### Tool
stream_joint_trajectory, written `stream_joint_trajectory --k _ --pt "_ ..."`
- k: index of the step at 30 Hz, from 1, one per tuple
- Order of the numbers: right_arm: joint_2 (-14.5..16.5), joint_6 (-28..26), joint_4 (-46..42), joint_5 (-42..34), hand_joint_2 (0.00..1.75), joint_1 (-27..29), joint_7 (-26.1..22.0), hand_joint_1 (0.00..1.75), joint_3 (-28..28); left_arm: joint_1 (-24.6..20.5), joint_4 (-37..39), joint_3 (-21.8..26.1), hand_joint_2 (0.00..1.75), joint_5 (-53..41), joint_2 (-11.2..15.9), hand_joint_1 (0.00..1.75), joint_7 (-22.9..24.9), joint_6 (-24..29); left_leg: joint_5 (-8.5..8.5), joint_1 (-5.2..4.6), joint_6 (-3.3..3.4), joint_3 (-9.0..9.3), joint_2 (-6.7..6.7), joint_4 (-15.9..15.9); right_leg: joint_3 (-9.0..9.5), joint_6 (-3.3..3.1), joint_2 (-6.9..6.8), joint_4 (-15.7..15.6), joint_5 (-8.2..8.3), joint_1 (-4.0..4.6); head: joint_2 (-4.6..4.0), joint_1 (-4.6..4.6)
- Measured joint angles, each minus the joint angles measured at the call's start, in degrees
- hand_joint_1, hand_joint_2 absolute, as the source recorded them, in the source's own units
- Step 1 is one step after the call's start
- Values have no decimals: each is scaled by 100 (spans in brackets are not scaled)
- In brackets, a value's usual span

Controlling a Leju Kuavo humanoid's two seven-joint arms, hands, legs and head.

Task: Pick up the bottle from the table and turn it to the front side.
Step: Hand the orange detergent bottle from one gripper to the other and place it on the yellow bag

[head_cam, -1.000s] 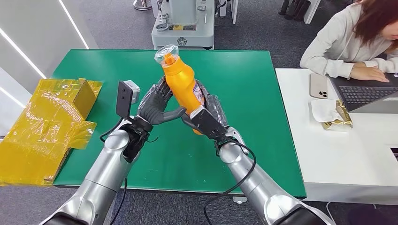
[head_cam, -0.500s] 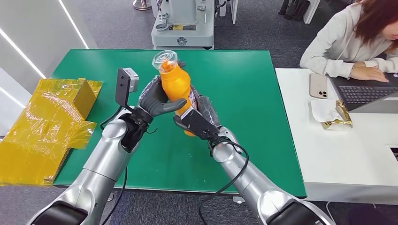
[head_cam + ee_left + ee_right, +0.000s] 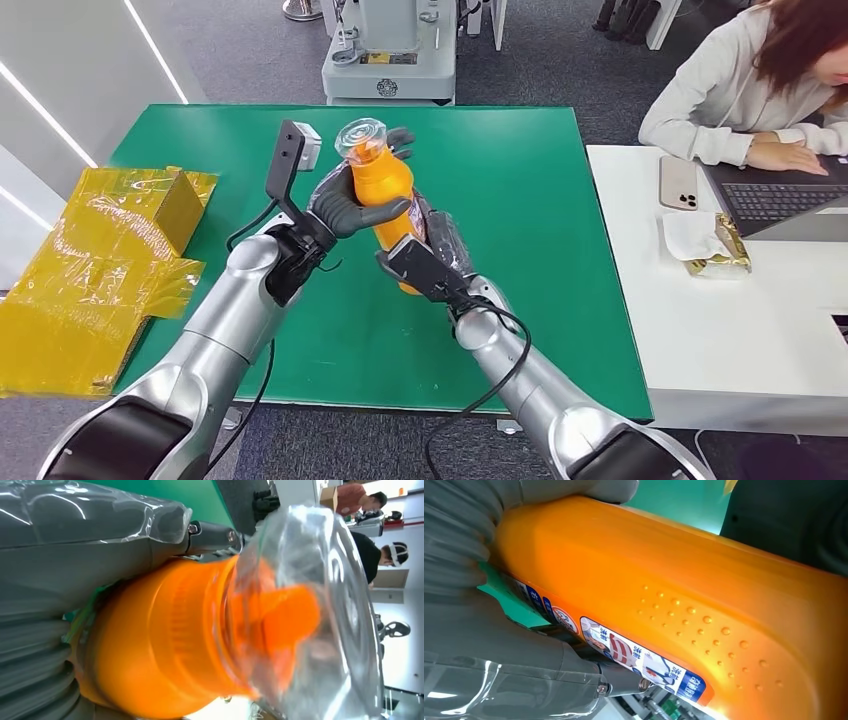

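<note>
An orange bottle [image 3: 385, 185] with a clear cap [image 3: 361, 135] is held up above the green table [image 3: 520, 190], both hands on it. My left hand [image 3: 345, 200] wraps its upper body just under the neck. Lower down, my right hand [image 3: 425, 255] grips the body from the other side. In the left wrist view the clear cap [image 3: 320, 625] and orange shoulder [image 3: 165, 640] sit right against my left hand [image 3: 60, 590]. In the right wrist view the dimpled orange side [image 3: 704, 625] and a strip of printed label [image 3: 634, 660] lie in my right hand [image 3: 489, 645].
A yellow film-wrapped box [image 3: 100, 265] lies at the table's left end. Right of the green table, a white desk [image 3: 740, 330] carries a phone [image 3: 678, 183], a laptop [image 3: 785, 200] and a wrapped snack [image 3: 715, 245], with a person [image 3: 750, 85] seated there. A grey machine [image 3: 390, 50] stands beyond.
My left hand went from resting beside the bottle to wrapping around its upper body. The bottle has turned more upright, its cap now facing the camera, and both arms shifted slightly.
</note>
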Motion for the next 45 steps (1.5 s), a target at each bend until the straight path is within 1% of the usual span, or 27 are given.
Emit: stream_joint_trajectory --k 9,26,35,36,39,40,45 --pt "-48 -50 69 8 175 76 14 175 -4 -84 250 -155 175 -55 -1 175 -25 24 0 1 0 0 3 0 -2 0 4 0 0 0 0 1" --pt "-48 -76 74 15 175 127 26 175 -1 -121 373 -184 175 -55 -5 175 -25 27 0 1 0 -1 3 0 -2 0 4 0 0 0 0 1" --pt "-52 -181 77 22 175 141 50 175 -10 -100 373 -197 175 -85 -57 175 -122 272 0 1 0 -2 2 0 -3 0 4 0 0 0 0 0" --pt "-55 -192 77 22 175 145 49 162 -15 -93 373 -197 175 -85 -66 175 -134 303 0 1 0 -2 2 0 -3 0 4 0 0 0 0 1" --pt "-68 -201 75 22 175 159 34 31 -33 -66 370 -197 175 -88 -97 175 -172 396 0 0 0 -2 2 0 -3 0 4 0 0 0 0 1" --pt "-75 -192 74 21 175 165 25 0 -38 -55 365 -197 175 -101 -106 175 -200 433 0 0 0 -2 2 0 -3 0 4 0 0 0 0 0" --pt "-141 -8 -60 -218 175 316 -113 0 -62 27 293 -202 175 -309 -135 175 -434 628 0 0 0 -2 2 0 -3 0 4 0 0 0 0 1"
